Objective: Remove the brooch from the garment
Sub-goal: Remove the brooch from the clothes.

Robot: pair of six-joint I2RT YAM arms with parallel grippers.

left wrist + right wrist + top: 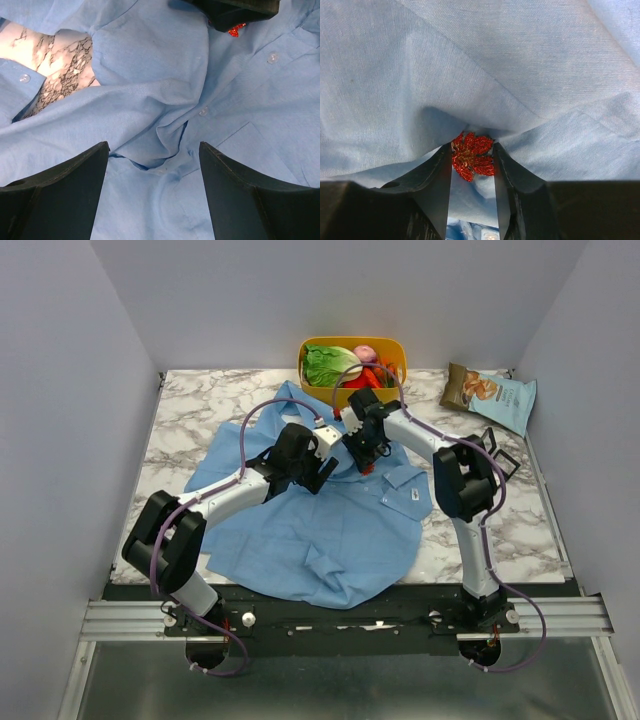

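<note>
The garment point(330, 530), a light-blue shirt, lies spread on the marble table. My right gripper point(365, 462) is down on its chest area. In the right wrist view the right gripper point(472, 149) is shut on a bright red-orange flower-like ornament point(472, 156) that sits against a lifted fold of the garment point(470, 60). The ornament also shows in the left wrist view point(234, 31), under the right gripper point(235, 10). My left gripper point(152, 147) is open and empty just above the wrinkled cloth point(150, 75), to the left of the right gripper. The ornament is the brooch.
A yellow basket point(310, 348) of vegetables stands at the table's far edge behind the grippers. A snack bag point(490, 395) lies at the far right. Bare marble point(190, 420) shows left of the shirt, and through a gap in the cloth.
</note>
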